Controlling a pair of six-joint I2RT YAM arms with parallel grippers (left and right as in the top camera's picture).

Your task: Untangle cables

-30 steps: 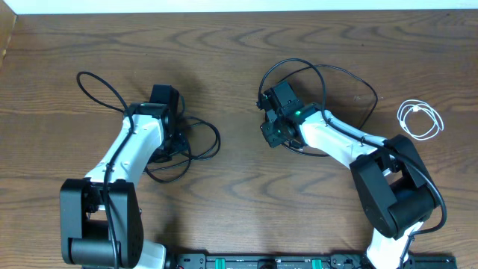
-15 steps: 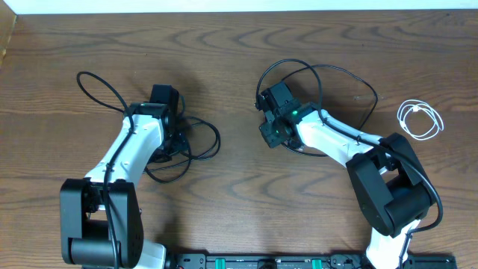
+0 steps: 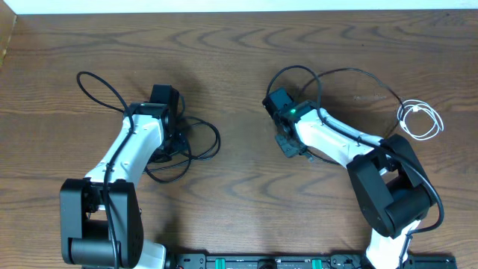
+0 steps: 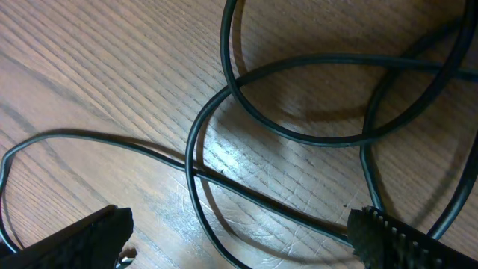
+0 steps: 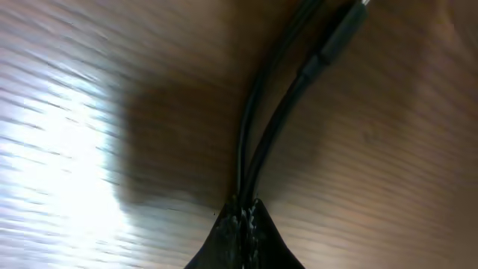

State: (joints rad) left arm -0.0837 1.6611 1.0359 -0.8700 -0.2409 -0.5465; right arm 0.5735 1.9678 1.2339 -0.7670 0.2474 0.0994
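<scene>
Black cables lie in overlapping loops on the left of the wooden table. My left gripper hovers low over them, open. In the left wrist view its fingertips stand wide apart, with crossing black strands on the wood between them. My right gripper is shut on another black cable, whose loop arcs off to the right. In the right wrist view the shut gripper pinches two black strands, and a plug end shows above them. A coiled white cable lies at the far right.
The arms' bases stand at the table's front edge beside a black rail. The right arm's dark elbow sits just in front of the white coil. The table's far edge runs along the top.
My right gripper has shut on the black cable and moved toward the front. The cable's loop has been drawn rightward, close to the white coil. The left arm is still.
</scene>
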